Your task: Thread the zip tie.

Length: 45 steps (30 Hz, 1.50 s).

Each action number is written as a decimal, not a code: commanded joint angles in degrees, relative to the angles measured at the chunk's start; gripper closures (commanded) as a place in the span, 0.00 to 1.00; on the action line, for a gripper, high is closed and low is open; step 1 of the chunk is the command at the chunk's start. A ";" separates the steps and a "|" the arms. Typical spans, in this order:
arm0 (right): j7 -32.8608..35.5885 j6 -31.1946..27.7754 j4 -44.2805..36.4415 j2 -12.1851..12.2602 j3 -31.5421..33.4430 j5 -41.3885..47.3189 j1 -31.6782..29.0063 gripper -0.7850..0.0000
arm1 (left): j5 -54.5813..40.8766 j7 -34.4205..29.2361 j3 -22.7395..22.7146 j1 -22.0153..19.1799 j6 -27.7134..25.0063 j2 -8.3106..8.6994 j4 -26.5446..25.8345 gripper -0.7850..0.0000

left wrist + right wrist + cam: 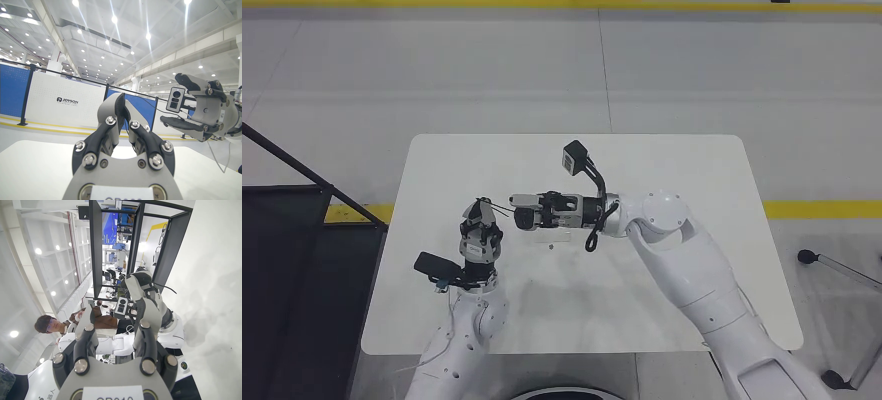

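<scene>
Zip tie threading: two grippers above a white rectangular table (692, 170).
Left gripper (123, 98): fingers pressed together on a thin black plastic zip tie (167, 287), one end sticking out beyond the pads. Right gripper (170, 98): fingers spread apart, just beside the left gripper's fingertips and facing them.

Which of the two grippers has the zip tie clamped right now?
The left gripper: its fingers are pressed together on the thin black zip tie, whose free end sticks out toward the other arm. The right gripper stands wide open.
</scene>
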 commanded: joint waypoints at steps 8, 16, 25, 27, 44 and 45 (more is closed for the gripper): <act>-0.39 0.80 1.12 -0.33 -0.70 0.33 0.82 0.56 | 0.21 -0.29 -0.12 0.17 -0.43 0.01 -0.19 1.00; -0.28 1.26 1.65 -0.50 -1.07 0.22 1.30 0.71 | 0.36 -0.47 -0.16 0.23 -0.73 0.00 -0.33 1.00; 0.28 1.79 2.22 -0.66 -1.50 0.17 1.75 0.75 | 0.36 -0.70 -0.29 0.33 -0.80 -0.01 -0.46 1.00; 0.39 1.94 2.33 -0.69 -1.60 0.07 1.86 0.75 | 0.37 -0.70 -0.29 0.34 -0.80 -0.02 -0.46 1.00; 0.80 2.31 3.28 -0.93 -2.06 -0.28 2.43 1.00 | 0.39 -0.56 -0.17 0.15 -0.74 -0.14 0.06 1.00; 0.81 2.28 3.33 -0.94 -2.06 -0.28 2.44 1.00 | 0.46 -0.55 -0.16 0.15 -0.74 -0.14 0.09 1.00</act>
